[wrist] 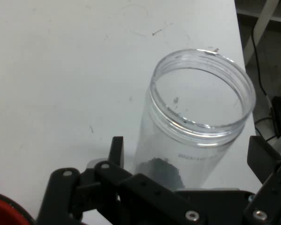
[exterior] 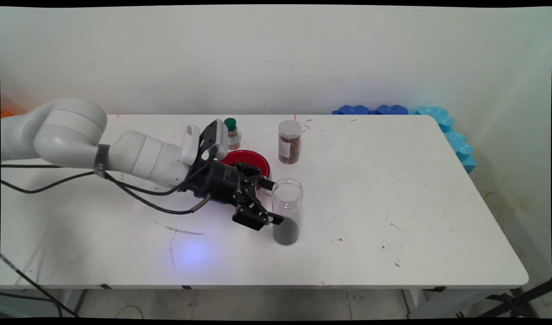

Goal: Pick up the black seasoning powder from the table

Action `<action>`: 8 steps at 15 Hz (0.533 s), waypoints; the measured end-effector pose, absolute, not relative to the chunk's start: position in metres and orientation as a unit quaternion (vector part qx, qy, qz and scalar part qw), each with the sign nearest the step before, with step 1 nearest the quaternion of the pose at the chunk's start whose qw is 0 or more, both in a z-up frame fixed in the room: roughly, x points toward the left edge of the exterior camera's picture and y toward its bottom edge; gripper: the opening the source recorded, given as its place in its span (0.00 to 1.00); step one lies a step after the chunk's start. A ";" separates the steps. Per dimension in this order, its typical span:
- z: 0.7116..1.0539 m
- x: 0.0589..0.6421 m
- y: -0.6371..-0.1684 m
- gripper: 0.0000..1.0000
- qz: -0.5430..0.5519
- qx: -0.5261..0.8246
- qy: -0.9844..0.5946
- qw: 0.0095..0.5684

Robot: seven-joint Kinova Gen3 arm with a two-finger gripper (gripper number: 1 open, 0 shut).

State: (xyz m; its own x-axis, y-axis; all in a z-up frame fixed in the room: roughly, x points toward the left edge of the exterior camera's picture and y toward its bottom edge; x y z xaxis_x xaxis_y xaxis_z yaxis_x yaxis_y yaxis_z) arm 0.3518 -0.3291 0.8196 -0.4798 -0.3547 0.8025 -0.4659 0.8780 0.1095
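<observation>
I am looking down across a white tabletop [exterior: 370,189] with a pale wall behind it, and my white arm reaches in low from the left with black cables [exterior: 136,192] hanging beneath it. The black gripper [exterior: 276,202] slants downward well above the tabletop, pointing to the right, its two fingers spread wide on either side of a clear plastic jar [exterior: 287,211]. The jar stands upright with no lid, near the middle of the tabletop, and holds a dark, grainy layer at its bottom. In the hand view the jar [wrist: 196,122] sits between the fingers with its open mouth facing the camera; one finger [wrist: 116,149] shows to its left and the other to its right, and I see a gap on each side, so the gripper has hold of nothing. Just behind the gripper, partly hidden by it, lies a red dish [exterior: 248,160], whose rim also shows at the hand view's lower left corner. Farther back stand a small bottle with a green cap [exterior: 232,133] and, to its right, a jar with a pale perforated lid [exterior: 289,141] and brown contents, both upright and apart from the gripper. Blue foam pieces [exterior: 438,122] line the tabletop's far right corner.
</observation>
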 end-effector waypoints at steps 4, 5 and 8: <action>0.814 0.344 -0.333 1.00 0.064 0.240 -0.858 0.449; 0.813 0.342 -0.333 1.00 0.064 0.241 -0.858 0.449; 0.810 0.339 -0.335 1.00 0.064 0.241 -0.858 0.448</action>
State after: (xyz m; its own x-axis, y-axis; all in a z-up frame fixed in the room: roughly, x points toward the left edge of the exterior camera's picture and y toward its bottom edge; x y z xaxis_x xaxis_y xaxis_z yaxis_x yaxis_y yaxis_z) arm 0.3387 -0.3346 0.8105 -0.4817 -0.3560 0.8008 -0.4711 0.8757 0.1059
